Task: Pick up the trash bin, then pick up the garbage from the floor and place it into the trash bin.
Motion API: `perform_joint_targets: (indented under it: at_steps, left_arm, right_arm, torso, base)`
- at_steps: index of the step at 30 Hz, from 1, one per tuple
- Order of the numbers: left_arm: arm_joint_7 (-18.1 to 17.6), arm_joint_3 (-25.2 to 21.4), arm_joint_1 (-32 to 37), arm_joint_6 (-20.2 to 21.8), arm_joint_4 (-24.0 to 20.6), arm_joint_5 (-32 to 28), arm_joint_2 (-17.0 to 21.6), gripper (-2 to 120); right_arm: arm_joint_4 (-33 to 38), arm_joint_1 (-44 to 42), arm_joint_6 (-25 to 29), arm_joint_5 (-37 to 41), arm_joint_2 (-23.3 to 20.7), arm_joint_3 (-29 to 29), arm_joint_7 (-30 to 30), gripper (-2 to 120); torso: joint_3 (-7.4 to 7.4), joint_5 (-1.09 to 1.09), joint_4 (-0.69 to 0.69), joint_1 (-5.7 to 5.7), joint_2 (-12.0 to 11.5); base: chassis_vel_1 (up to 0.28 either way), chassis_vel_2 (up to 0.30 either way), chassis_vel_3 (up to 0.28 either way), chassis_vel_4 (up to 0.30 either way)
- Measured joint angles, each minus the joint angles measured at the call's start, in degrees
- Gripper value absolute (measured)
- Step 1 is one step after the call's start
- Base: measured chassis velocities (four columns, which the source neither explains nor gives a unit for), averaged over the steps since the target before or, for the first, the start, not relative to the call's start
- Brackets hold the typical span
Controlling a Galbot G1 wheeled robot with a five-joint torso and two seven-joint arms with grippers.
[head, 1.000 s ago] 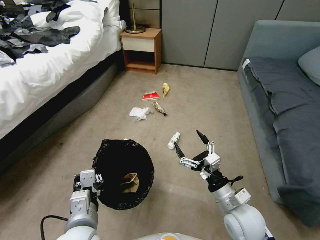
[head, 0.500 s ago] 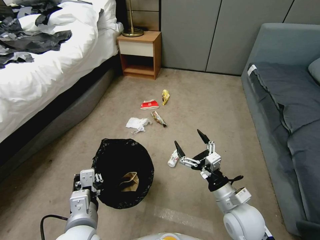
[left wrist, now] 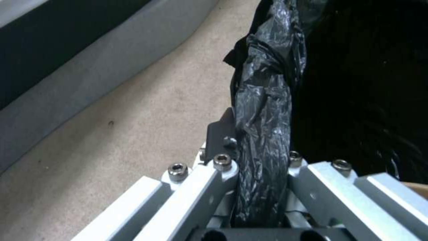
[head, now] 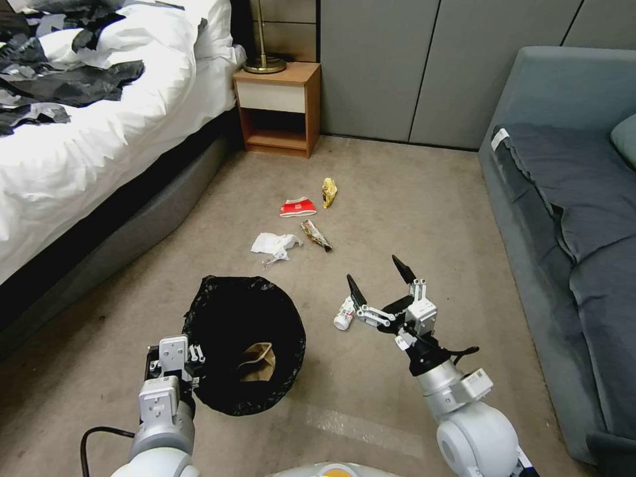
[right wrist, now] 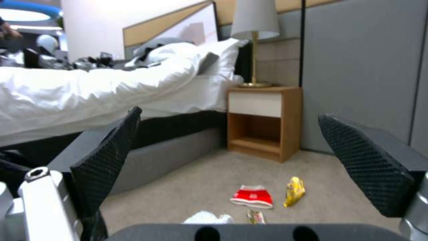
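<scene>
Bin (head: 245, 344) secured — my left gripper (left wrist: 260, 187) is clamped on its bag-lined rim, brown paper bag (head: 258, 361) inside. Right gripper (head: 377, 288) spread wide, empty, still high and not yet over the small white bottle (head: 343, 315) on the carpet. Bottle pickup step — I'd descend, straddle, close.

The head view looks steeply down at the floor, the nightstand (head: 277, 108) far ahead. The right wrist view sits low, facing that nightstand (right wrist: 264, 122). The left wrist view looks close along the trash bin (left wrist: 263, 110) rim.
</scene>
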Motion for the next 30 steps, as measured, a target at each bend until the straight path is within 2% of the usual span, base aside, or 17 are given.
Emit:
perform_joint_targets:
  at_steps: [6, 8, 14, 15, 16, 19, 23, 26, 30]
  left_arm:
    - [0.0, -0.04, 0.06, 0.0, -0.01, -0.02, 0.0, 3]
    - [0.02, -0.02, -0.02, 0.0, -0.01, -0.02, -0.05, 3]
    - [0.02, 0.04, -0.18, -0.02, 0.36, -0.02, -0.23, 3]
    - [0.03, 0.02, -0.29, -0.02, 0.57, -0.02, -0.29, 3]
    - [0.03, 0.02, -0.29, -0.02, 0.57, -0.02, -0.29, 3]
    - [0.03, -0.06, -0.37, -0.02, 0.99, 0.04, -0.46, 3]
    - [0.03, -0.16, -0.33, -0.02, 1.2, 0.1, -0.53, 3]
    - [0.03, -0.37, -0.14, -0.02, 1.49, 0.16, -0.57, 3]
    - [0.01, -0.42, -0.08, -0.02, 1.49, 0.16, -0.63, 3]
  right_arm:
    - [0.85, 2.03, -6.07, 4.13, -2.06, -1.15, 4.75, 98]
    - [0.73, 4.11, -10.31, 7.69, -3.83, -1.84, 7.31, 100]
    - [-2.26, 9.26, -17.35, 13.72, -7.2, -4.05, 11.47, 100]
    - [-4.18, 12.06, -20.66, 15.95, -8.22, -5.71, 14.02, 100]
    - [-4.18, 12.06, -20.66, 15.95, -8.22, -5.71, 14.02, 100]
    - [-9.06, 19.52, -27.63, 21.23, -9.74, -9.67, 18.51, 100]
    - [-12.28, 24.03, -31.23, 25.36, -10.32, -12.17, 19.67, 100]
    - [-17.15, 29.58, -37.91, 33.06, -10.4, -15.79, 21.52, 100]
    - [-19.8, 31.71, -41.55, 36.1, -9.69, -17.31, 21.9, 100]
  torso:
    - [0.0, 0.0, 0.0, 0.0, 0.0]
    - [0.0, 0.0, 0.0, 0.0, 0.0]
    - [0.01, 0.0, -0.01, 0.0, 0.0]
    - [0.01, 0.01, -0.01, 0.0, 0.0]
    - [0.01, 0.01, -0.01, 0.0, 0.0]
    - [0.01, 0.01, 0.01, 0.0, 0.0]
    - [0.01, 0.0, 0.01, 0.0, -0.01]
    - [0.01, 0.0, 0.01, 0.0, 0.0]
    - [0.01, -0.01, 0.0, 0.0, 0.0]
  base:
    - [0.0, 0.0, 0.0, 0.0]
    - [0.0, 0.0, 0.0, 0.0]
    - [0.0, 0.0, 0.0, 0.0]
    - [0.0, 0.0, 0.0, 0.0]
    - [0.0, 0.0, 0.0, 0.0]
    - [0.0, 0.0, 0.0, 0.0]
    - [0.0, 0.0, 0.0, 0.0]
    - [0.0, 0.0, 0.0, 0.0]
    - [0.0, 0.0, 0.0, 0.0]
